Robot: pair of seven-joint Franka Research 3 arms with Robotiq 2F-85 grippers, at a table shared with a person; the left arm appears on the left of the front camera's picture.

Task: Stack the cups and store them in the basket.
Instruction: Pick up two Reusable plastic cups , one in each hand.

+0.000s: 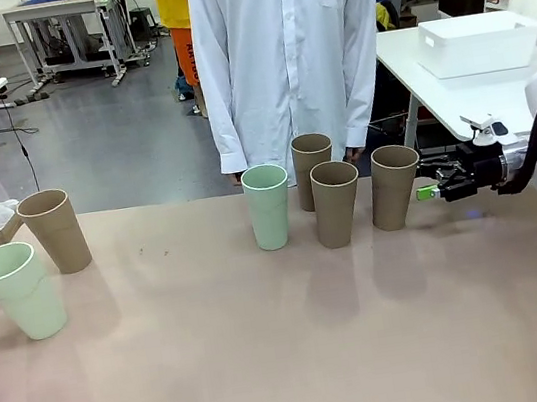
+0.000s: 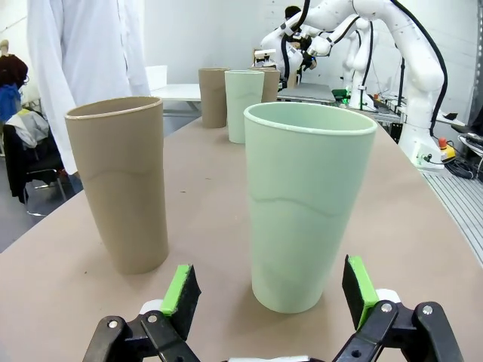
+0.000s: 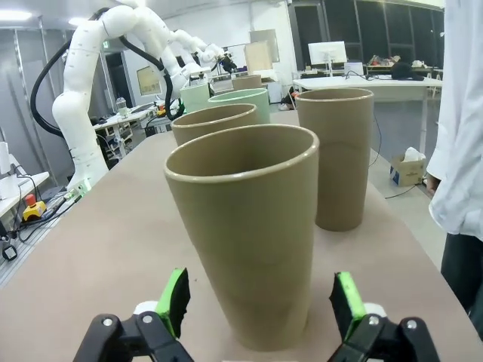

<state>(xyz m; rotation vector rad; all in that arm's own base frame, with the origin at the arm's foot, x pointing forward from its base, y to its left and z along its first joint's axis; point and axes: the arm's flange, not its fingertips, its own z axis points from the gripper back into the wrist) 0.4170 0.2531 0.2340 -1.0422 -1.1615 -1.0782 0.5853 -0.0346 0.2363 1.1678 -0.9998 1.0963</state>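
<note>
Left wrist view: our left gripper (image 2: 269,290) is spread wide, both green pads still short of the near mint cup (image 2: 309,204), and neither pad presses on it. Just beside that cup the left tan cup (image 2: 121,181) stands upright.

In the right wrist view our right gripper (image 3: 261,302) is likewise spread wide just short of the right tan cup (image 3: 245,234). Neither pad touches it.

Farther out, in the front view, three more cups stand close together at the far middle of the table (image 1: 272,362), a matte pinkish-beige top: the middle mint cup (image 1: 268,206), the front tan cup (image 1: 337,203) and the back tan cup (image 1: 313,169). Just behind them stands a person in a white coat (image 1: 287,57).

The basket (image 1: 481,43) sits on a separate white table (image 1: 433,85) at the far right, well apart from every cup. Its inside is hidden from us. Grey floor and workbenches lie beyond.
</note>
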